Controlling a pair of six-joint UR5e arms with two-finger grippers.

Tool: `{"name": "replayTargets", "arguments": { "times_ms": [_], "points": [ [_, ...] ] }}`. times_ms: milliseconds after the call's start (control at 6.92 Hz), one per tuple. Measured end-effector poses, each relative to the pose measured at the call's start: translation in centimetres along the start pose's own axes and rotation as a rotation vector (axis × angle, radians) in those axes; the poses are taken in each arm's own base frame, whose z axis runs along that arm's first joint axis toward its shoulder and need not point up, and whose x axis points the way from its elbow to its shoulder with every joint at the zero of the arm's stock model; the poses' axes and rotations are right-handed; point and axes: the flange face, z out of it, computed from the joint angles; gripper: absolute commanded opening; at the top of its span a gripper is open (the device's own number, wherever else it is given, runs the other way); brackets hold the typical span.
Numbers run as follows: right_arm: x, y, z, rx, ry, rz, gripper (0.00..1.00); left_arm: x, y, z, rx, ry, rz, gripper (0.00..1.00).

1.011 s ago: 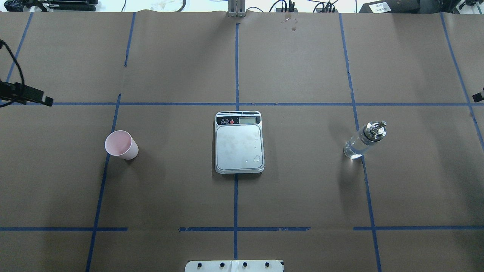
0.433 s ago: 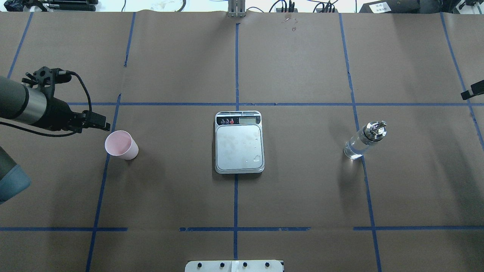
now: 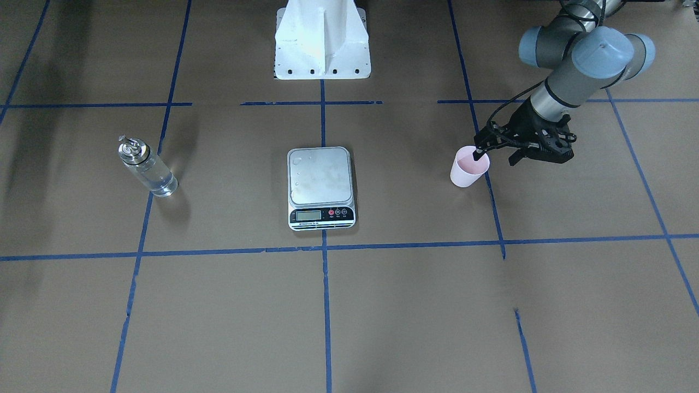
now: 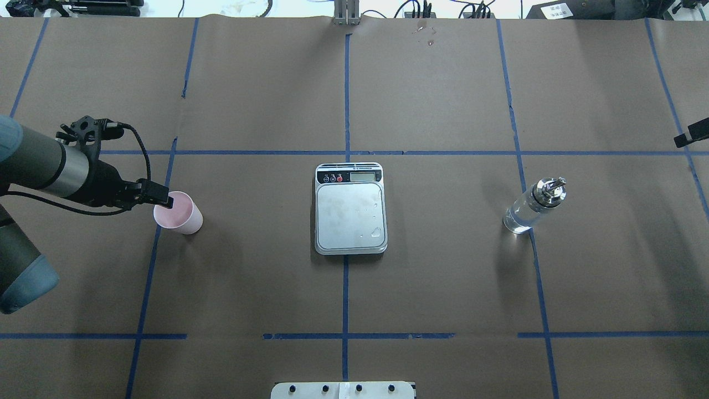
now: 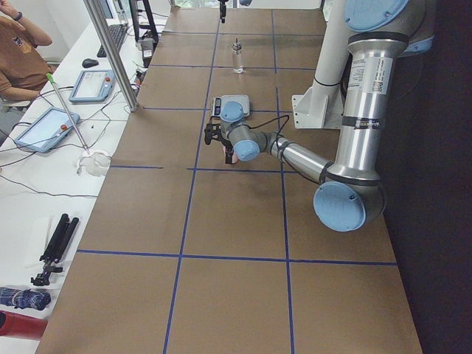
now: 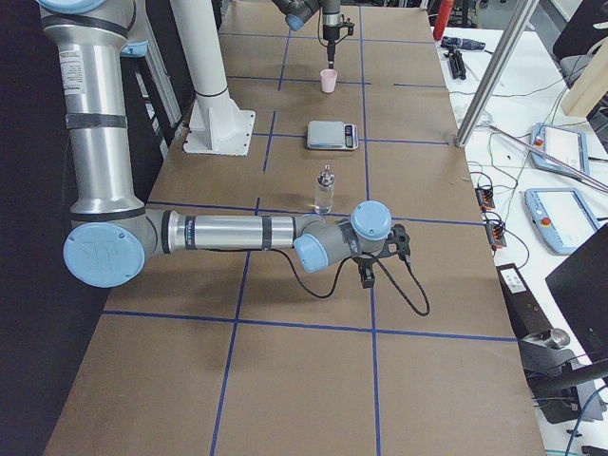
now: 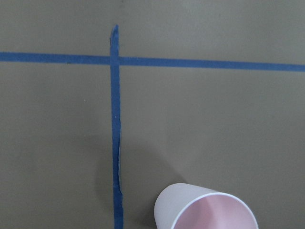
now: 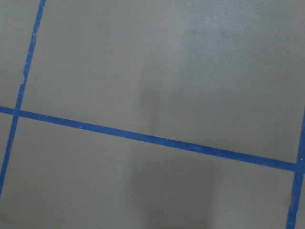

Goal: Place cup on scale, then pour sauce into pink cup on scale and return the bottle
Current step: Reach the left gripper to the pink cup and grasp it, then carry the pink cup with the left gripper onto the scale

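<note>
Cup pick-up at the rim, left arm.
The cup (image 4: 178,212) stands on the table (image 4: 255,277), well apart from the scale (image 4: 350,208). My left end effector (image 3: 496,157) looks spread, one finger inside the rim. I'd close gently to avoid crushing it, then lift straight.

The table was wrapped in brown paper (image 4: 443,277) with a grid of blue tape (image 4: 345,299) stuck on it. The tape looked kinda ragged in places, like the torn strip end (image 7: 115,33) in the left wrist view. A few wet spots (image 4: 426,30) sat near the far edge, with some cables (image 4: 412,8) bunched just past it. On the white side desk (image 5: 29,221) there was a tablet-style controller (image 5: 92,85), a second controller (image 5: 46,127) nearer the camera and a folded black tripod (image 5: 55,247). A metal post (image 5: 110,51) stood at the table's edge, and a person in a brown shirt (image 5: 18,63) was at the desk's far end.
</note>
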Motion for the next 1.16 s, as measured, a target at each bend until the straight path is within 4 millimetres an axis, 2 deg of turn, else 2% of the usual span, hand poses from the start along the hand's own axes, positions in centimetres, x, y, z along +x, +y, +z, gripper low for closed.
{"name": "replayTargets", "arguments": {
  "times_ms": [144, 289, 722, 867, 1011, 1156],
  "points": [
    [0.3, 0.1, 0.2, -0.004, 0.002, 0.006, 1.00, -0.2, 0.2, 0.7, -0.012, -0.008, -0.001, 0.26],
    [0.6, 0.2, 0.4, -0.008, 0.003, 0.012, 1.00, -0.3, 0.4, 1.2, -0.020, -0.013, -0.004, 0.00],
    [0.9, 0.3, 0.6, -0.013, 0.002, 0.022, 1.00, 0.6, 0.5, 1.0, -0.020, -0.003, -0.063, 0.00],
    [1.0, 0.3, 0.6, -0.014, 0.000, 0.025, 1.00, 2.8, 0.4, -0.2, -0.017, 0.005, -0.147, 0.00],
    [0.9, 0.4, 0.6, -0.016, -0.006, 0.026, 1.00, 7.2, -0.4, -1.5, -0.031, -0.017, -0.244, 0.00],
    [0.7, 0.4, 0.5, -0.018, -0.018, 0.025, 1.00, 13.3, -1.7, -2.4, -0.048, -0.054, -0.299, 0.00]
  ]
}}
